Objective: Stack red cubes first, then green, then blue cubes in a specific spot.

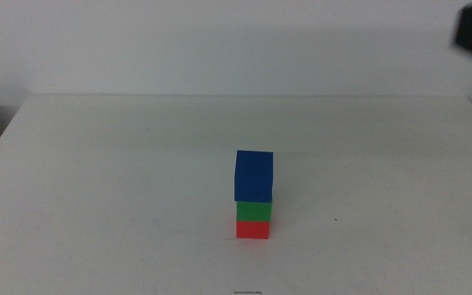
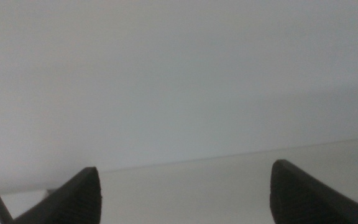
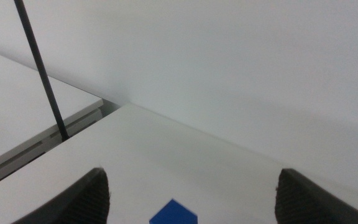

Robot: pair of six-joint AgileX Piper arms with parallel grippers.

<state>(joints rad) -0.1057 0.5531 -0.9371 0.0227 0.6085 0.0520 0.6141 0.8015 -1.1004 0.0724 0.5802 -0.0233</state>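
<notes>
Lower centre of the middle view, blue cube (image 1: 254, 175) tops green (image 1: 253, 211) and red (image 1: 253, 229); both grippers, left (image 2: 185, 196) and right (image 3: 191, 199), hang spread, empty, well apart.

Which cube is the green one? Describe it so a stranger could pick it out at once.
On the white table, a little in front of centre, stands a single three-cube tower. The green cube is its middle layer, resting on the red cube and carrying the blue cube. It is the only cube with another touching it both above and below.
</notes>
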